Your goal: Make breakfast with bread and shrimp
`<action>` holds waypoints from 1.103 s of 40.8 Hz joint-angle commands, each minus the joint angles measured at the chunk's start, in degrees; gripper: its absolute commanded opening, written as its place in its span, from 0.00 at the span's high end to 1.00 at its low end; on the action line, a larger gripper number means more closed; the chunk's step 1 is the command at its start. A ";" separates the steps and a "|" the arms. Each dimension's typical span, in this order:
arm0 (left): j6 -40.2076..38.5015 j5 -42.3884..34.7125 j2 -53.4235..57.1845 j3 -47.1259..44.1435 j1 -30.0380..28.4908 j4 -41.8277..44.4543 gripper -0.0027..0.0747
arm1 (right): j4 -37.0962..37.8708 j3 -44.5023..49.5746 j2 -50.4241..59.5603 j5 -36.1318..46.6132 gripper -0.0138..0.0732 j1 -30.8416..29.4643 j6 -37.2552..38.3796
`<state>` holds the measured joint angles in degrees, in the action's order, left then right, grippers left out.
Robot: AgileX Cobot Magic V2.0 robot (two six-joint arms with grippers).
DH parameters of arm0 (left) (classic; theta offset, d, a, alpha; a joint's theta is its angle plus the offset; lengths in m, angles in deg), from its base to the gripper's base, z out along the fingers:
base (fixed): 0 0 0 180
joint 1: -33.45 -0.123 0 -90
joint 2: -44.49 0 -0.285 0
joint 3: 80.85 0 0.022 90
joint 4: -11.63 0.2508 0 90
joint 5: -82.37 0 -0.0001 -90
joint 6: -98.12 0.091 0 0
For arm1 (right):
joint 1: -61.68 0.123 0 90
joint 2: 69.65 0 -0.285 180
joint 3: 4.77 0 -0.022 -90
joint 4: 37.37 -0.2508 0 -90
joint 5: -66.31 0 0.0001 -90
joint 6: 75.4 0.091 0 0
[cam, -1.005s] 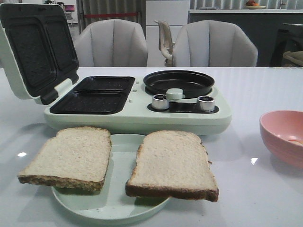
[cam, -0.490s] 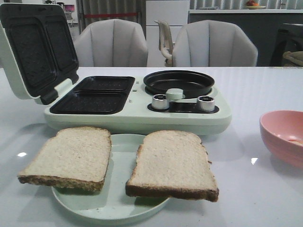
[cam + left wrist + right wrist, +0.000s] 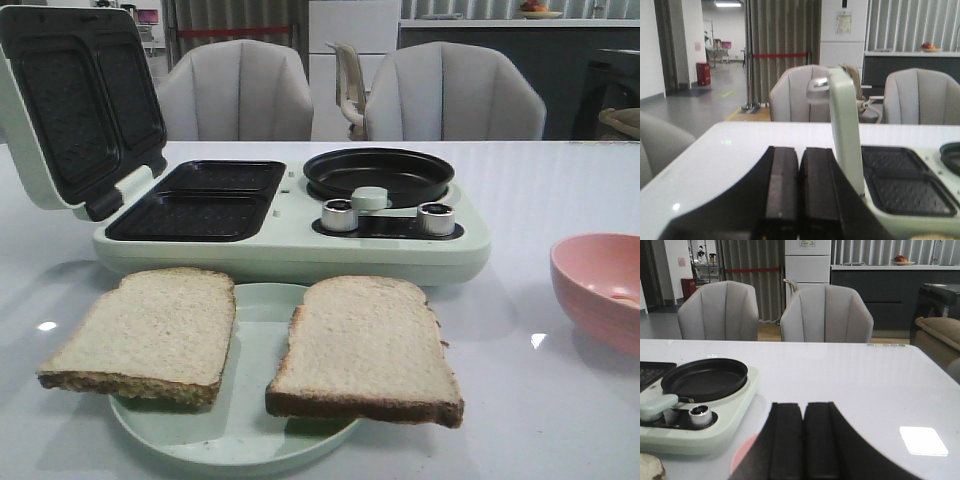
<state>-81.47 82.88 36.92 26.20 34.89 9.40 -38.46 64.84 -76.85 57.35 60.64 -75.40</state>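
Black and blocky, the left claw [image 3: 799, 197] is showing in its wrist view with its two fingers pressed together and nothing between them; the right claw [image 3: 802, 440] is sitting the same way, closed and empty. Neither is appearing in the front view. Outward from them, two square slices of pale beige bread with dark brown crusts [image 3: 365, 345] are lying side by side on a round pale green plate [image 3: 240, 435] on the glossy white counter [image 3: 540, 190], overhanging its rim. Behind the plate, a mint-green breakfast maker [image 3: 290, 225] is standing with its lid raised. Bread like this is likely handling as light, soft and easily crushed, so an overhanging crust edge is looking like the safest hold. Only a faint orange-pink trace of the small curved shrimp [image 3: 625, 299] is peeking inside the pink bowl [image 3: 598, 285], which is cut off at the frame edge.
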 commanded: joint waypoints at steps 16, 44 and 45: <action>-0.40 20.19 -13.50 34.33 0.34 2.23 0.84 | -0.19 -33.53 -15.61 -19.62 0.80 -0.07 -0.33; -0.40 37.07 -28.06 37.39 0.34 0.65 0.83 | -0.13 -29.91 -42.06 -26.14 0.79 -0.07 -0.33; -0.40 37.19 -28.19 37.39 0.34 0.65 0.83 | -0.13 -29.91 -42.53 -26.14 0.78 -0.07 -0.33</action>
<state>-81.47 123.78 10.00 61.58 34.89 10.54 -38.46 36.44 -117.38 27.37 60.64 -75.40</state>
